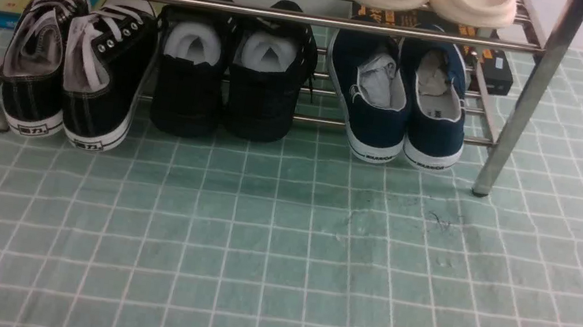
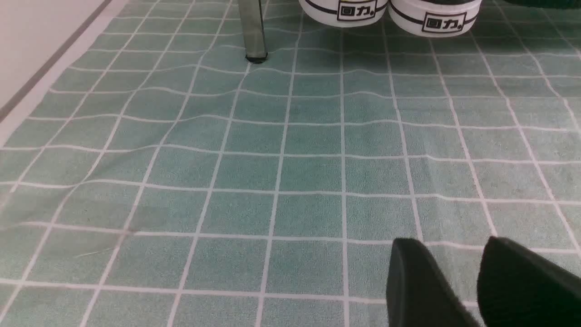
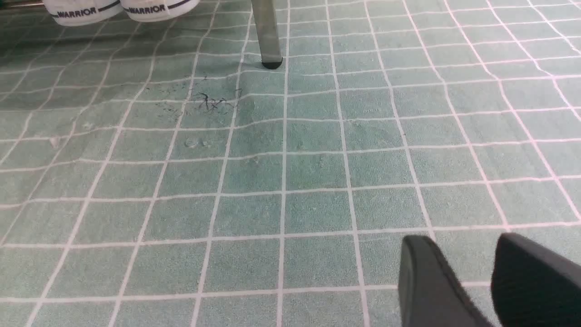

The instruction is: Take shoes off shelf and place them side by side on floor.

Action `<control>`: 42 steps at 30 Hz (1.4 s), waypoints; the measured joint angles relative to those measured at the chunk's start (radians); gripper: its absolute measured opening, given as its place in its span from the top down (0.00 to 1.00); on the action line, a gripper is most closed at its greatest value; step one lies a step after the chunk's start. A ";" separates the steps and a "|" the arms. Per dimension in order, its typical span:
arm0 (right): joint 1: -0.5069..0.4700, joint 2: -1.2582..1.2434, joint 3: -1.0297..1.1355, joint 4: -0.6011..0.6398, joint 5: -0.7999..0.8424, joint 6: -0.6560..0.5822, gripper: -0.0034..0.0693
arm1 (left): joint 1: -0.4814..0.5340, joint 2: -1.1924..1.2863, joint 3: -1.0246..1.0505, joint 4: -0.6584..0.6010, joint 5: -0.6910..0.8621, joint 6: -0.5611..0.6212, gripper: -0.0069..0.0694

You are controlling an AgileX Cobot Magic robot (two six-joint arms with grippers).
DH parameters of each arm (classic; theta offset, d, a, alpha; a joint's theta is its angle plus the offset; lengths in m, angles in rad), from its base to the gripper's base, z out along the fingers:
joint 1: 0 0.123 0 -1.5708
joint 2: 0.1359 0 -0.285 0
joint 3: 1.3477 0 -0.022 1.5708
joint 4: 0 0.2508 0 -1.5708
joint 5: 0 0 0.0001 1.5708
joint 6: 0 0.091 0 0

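Left tool (image 2: 447, 247) and right tool (image 3: 456, 243) hang empty, jaws apart, over floor (image 1: 277, 255); I have both shoes (image 1: 376, 127) yet to lift off shelf (image 1: 525, 101).

"WARRIOR" on navy shoes (image 1: 390, 129), "回力" on sneakers (image 1: 75, 91)

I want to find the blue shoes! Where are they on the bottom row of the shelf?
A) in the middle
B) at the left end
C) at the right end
C: the blue shoes sit at the right end of the shelf, next to its leg. The laced sneakers are at the left end and the all-black shoes are in the middle.
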 joint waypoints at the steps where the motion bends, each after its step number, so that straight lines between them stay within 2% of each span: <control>1: 0.000 0.000 0.000 0.000 0.000 0.000 0.62 | 0.000 0.000 0.000 0.000 0.000 0.000 0.59; 34: 0.000 0.000 0.000 0.003 0.000 0.001 0.62 | 0.000 0.000 0.000 0.000 0.000 0.000 0.59; 37: 0.000 0.000 0.000 0.093 -0.001 0.063 0.62 | 0.000 0.000 0.000 0.000 0.000 0.000 0.59; 38: 0.000 0.000 0.000 0.224 -0.002 0.131 0.62 | 0.000 0.000 0.000 0.000 0.000 0.000 0.59; 39: 0.000 0.000 0.000 0.224 -0.002 0.140 0.62 | 0.000 0.000 0.000 0.000 0.000 0.000 0.59; 40: 0.000 0.000 0.003 0.358 -0.002 0.201 0.62 | 0.000 0.000 0.000 0.000 0.000 0.000 0.59; 42: 0.000 0.000 0.008 0.510 -0.001 0.276 0.62 | 0.000 0.000 0.000 0.000 0.000 0.000 0.59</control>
